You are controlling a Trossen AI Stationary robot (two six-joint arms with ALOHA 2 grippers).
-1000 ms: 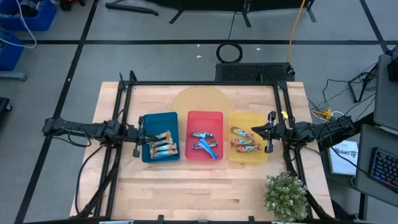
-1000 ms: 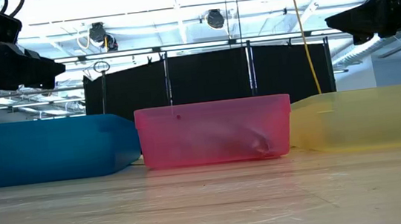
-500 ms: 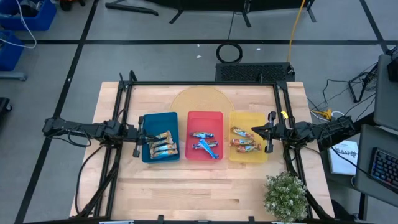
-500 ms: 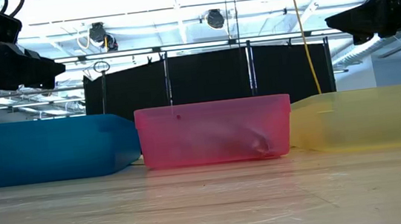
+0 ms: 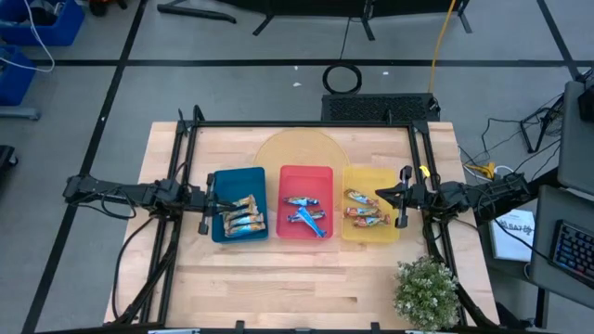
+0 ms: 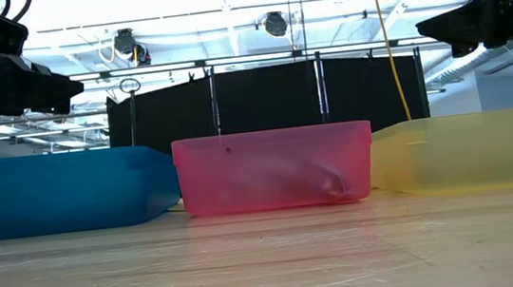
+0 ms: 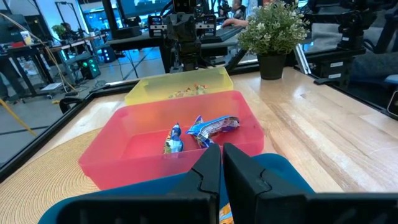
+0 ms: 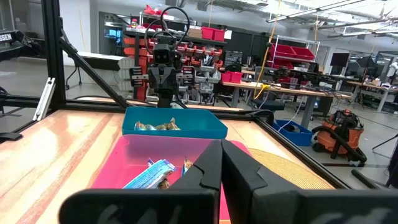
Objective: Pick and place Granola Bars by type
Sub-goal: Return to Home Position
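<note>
**Both grippers closed and empty, bars lying sorted in three trays**

The left gripper (image 5: 213, 200) is hovering over the outer edge of the blue tray (image 5: 223, 175), its arm reaching in level from the table's left side. In its wrist view the two dark fingers (image 7: 208, 163) are pressing together with nothing between them. The right gripper (image 5: 381, 195) is hanging over the outer part of the yellow tray (image 5: 369, 170), its fingers (image 8: 210, 160) likewise closed on nothing. The two grippers are facing each other across the row of trays. In the low view both are sitting well above the tray rims.

The granola bars are resting inside the trays, sorted by kind. The tan-gold bars (image 5: 243, 216) are lying in the blue tray. The blue-white bars (image 5: 306, 211) are lying in the red tray (image 5: 306, 171), which is standing between the other two; two of them are crossing each other. The red-orange bars (image 5: 364, 210) are lying in the yellow tray. The three trays are sitting side by side, just beside one another, on the wooden table (image 5: 278, 278), partly over a round woven mat (image 5: 302, 147). A potted plant (image 5: 425, 289) is standing at the table's near right corner, well apart from the trays.
</note>
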